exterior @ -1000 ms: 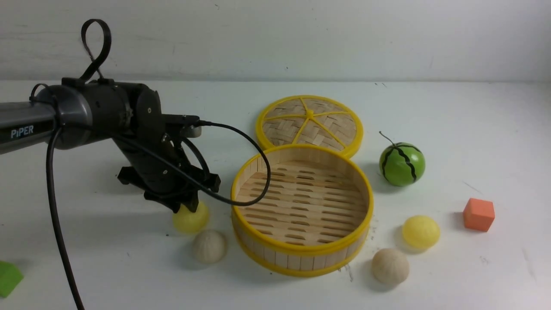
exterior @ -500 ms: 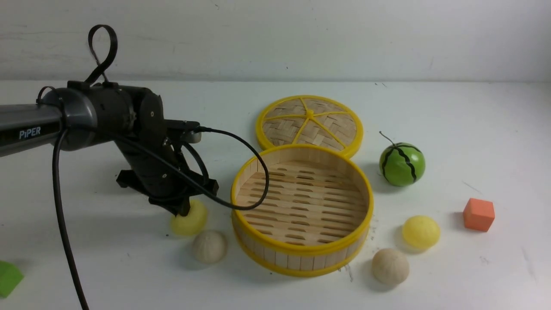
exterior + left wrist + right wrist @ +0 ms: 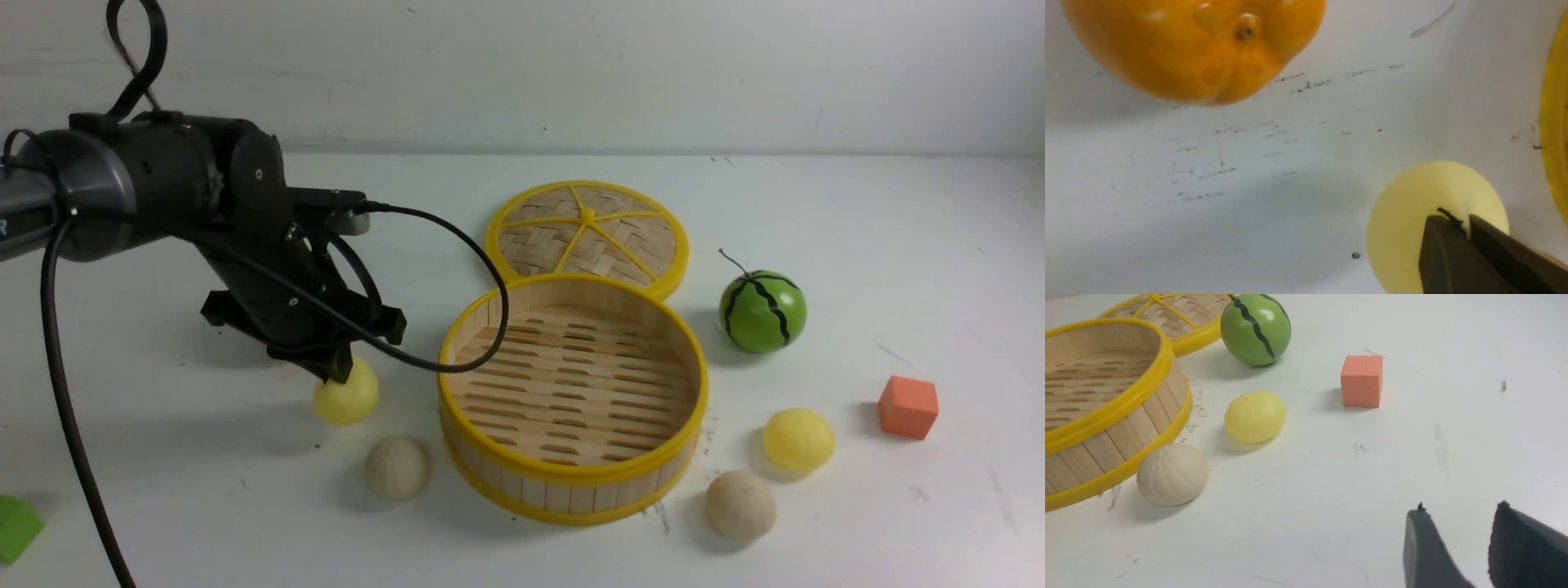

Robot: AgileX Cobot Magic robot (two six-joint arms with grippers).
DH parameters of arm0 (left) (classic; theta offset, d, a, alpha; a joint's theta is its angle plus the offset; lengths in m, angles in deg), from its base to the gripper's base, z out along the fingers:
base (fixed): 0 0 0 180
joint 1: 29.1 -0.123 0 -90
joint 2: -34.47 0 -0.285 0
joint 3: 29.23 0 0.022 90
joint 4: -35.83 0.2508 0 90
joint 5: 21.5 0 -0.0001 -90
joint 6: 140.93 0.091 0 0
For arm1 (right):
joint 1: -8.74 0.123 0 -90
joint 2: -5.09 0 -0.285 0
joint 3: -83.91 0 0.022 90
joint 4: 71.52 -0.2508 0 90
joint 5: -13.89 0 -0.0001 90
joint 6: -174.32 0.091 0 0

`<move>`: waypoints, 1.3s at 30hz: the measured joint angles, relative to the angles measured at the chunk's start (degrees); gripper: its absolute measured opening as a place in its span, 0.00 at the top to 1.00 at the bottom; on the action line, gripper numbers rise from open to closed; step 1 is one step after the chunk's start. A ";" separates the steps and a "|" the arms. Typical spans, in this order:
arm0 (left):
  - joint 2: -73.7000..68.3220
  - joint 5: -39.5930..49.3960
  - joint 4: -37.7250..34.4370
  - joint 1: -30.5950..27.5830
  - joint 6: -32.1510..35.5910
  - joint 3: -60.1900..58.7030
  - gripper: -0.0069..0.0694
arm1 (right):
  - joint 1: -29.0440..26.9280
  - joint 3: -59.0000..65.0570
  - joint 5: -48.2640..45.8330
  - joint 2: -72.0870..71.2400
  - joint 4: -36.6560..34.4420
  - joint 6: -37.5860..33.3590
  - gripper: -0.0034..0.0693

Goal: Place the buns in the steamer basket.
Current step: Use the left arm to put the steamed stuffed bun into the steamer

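While the left tool (image 3: 341, 372) is clenched on just the crown of 1 pale yellow bun (image 3: 346, 398), outside the steamer basket (image 3: 571, 490) near its left wall, we judge this thin pinch may slip mid-carry and drop the bun on the surface short of the rim; right tool (image 3: 1461, 509) released, empty.

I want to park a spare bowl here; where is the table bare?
Bare: the white table behind the orange cube and striped green watermelon ball, and the front left between the green block and cream pleated bun. Crowded: around the bamboo steamer basket and the left pale yellow bun.
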 joint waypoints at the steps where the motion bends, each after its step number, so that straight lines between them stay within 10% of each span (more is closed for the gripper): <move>1: 0.00 0.11 -0.05 0.00 0.00 0.00 0.93 | 0.00 0.00 0.00 0.00 0.00 0.00 0.62; 29: 4.73 1.27 -2.40 0.12 0.00 -0.10 0.93 | 0.00 0.00 0.00 0.00 0.00 0.00 0.62; 39: 2.16 6.25 -2.62 10.34 1.29 15.54 0.93 | 0.00 0.00 0.00 0.00 0.00 0.00 0.62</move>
